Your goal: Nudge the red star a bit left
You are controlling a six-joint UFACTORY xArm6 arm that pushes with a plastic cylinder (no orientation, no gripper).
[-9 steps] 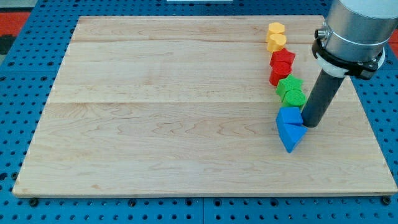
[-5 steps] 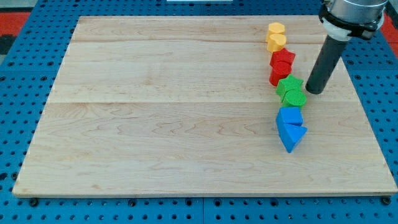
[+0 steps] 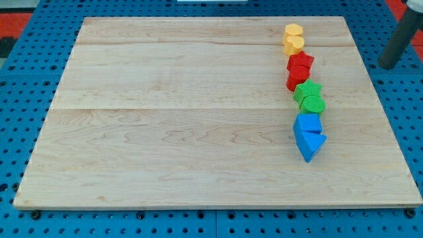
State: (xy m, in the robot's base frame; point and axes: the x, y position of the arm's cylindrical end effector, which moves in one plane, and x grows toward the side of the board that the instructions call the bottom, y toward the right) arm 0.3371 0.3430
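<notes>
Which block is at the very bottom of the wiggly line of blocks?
The blue triangle. It sits lowest in the view, just under the blue cube. The green, red and yellow blocks are all higher up the line.

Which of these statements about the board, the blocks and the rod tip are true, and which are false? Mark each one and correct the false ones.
1. The blocks form a rough column near the view's right side of the wooden board. True.
2. My tip is touching the red star. False: it is off the board to the view's right, well apart from every block.
3. The yellow blocks are the ones nearest the view's top. True.
4. The green blocks lie below the blue blocks in the view. False: the green ones sit above the blue ones.
5. The red star lies between the yellow and green blocks. True.
</notes>
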